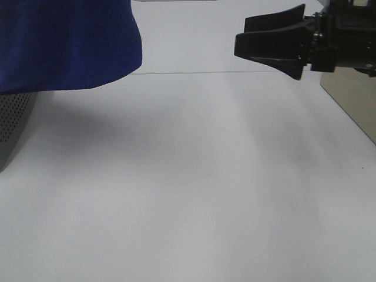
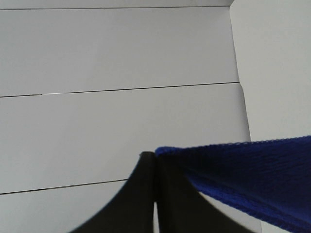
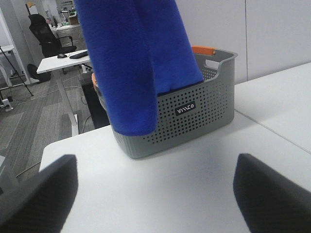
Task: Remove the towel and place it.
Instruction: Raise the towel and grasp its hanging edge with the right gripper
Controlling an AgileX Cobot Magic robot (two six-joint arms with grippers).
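The royal-blue towel (image 1: 67,44) hangs lifted at the back left, its lower part drooping over the grey basket (image 1: 12,120). In the left wrist view my left gripper (image 2: 155,159) is shut on a stitched edge of the towel (image 2: 252,182). The left gripper itself does not show in the high view. My right gripper (image 1: 241,34) hovers at the back right, open and empty, pointing left toward the towel and well apart from it. From the right wrist, the towel (image 3: 136,63) hangs down over the basket (image 3: 194,121), between my wide-open right gripper (image 3: 155,194) fingers.
The perforated grey basket holds something orange (image 3: 203,49) at its rim. A tan board (image 1: 355,103) lies at the right edge of the white table (image 1: 188,194). Beyond the table stand office desks and a chair (image 3: 43,34).
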